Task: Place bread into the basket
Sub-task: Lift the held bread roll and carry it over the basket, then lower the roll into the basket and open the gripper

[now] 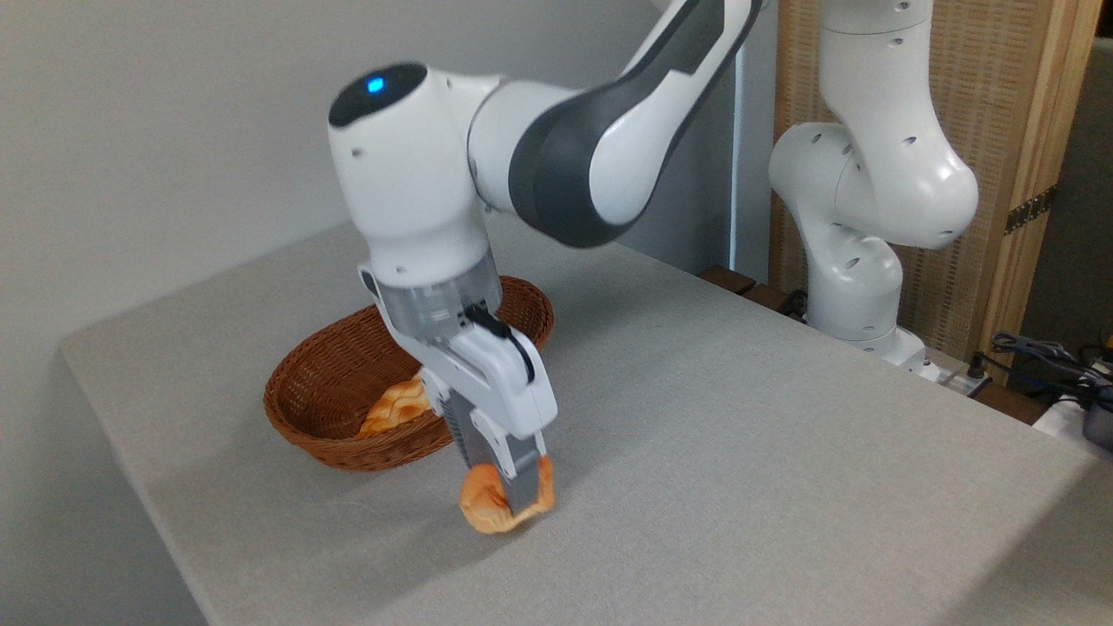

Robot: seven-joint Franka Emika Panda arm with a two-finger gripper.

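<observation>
Gripper (509,497) clenched on bun (487,509), just right of basket (326,426), low over table (739,435).

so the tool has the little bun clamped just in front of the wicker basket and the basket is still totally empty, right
Not quite: the basket is not empty. The camera view shows another piece of bread already lying inside it, partly hidden behind the arm. The rest holds: the tool is shut on the little bun just in front of the basket, at the table surface.
</observation>
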